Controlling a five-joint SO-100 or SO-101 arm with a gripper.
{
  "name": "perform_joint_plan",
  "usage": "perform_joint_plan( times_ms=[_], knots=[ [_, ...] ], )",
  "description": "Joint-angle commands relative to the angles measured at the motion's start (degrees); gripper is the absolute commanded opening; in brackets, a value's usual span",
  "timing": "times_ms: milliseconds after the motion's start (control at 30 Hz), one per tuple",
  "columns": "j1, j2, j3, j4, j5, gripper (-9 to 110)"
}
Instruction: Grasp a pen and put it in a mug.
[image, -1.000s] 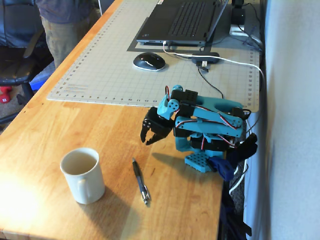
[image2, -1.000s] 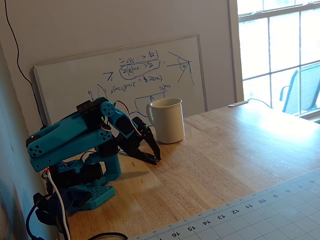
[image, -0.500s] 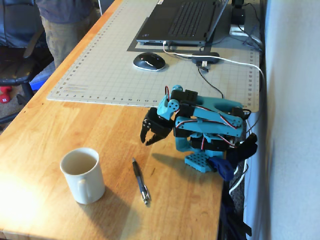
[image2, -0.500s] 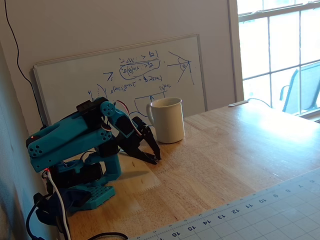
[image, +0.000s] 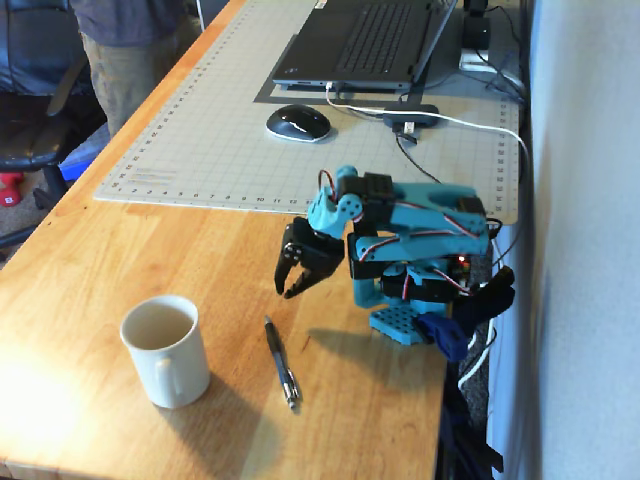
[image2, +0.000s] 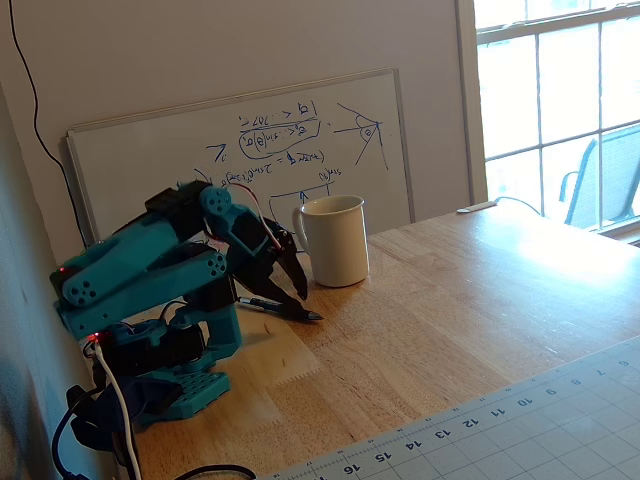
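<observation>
The white mug stands upright on the wooden table near the front edge, its handle toward the camera. The dark pen lies flat to the right of it, apart from it, with its silvery clicker end toward the front. My gripper hangs just above the table behind the pen's far end; its black jaws are together and hold nothing. In the other fixed view the gripper is in front of the pen and hides part of it. In that view the mug stands behind the gripper.
A grey cutting mat covers the back of the table, with a black mouse and a laptop on it. Cables run by the arm's teal base. A whiteboard leans on the wall behind the mug.
</observation>
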Motion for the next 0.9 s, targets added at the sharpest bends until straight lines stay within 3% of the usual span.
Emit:
perform_joint_plan(
  times_ms=[0,200,500,867],
  knots=[
    [-2.46,-11.25,-12.92,0.35,-0.44,3],
    [-5.89,-31.03,-28.30,2.64,-0.44,6],
    [-11.78,-58.45,-47.29,19.69,-0.44,25],
    [-15.03,-71.98,-51.50,22.24,-0.62,29]
  ],
)
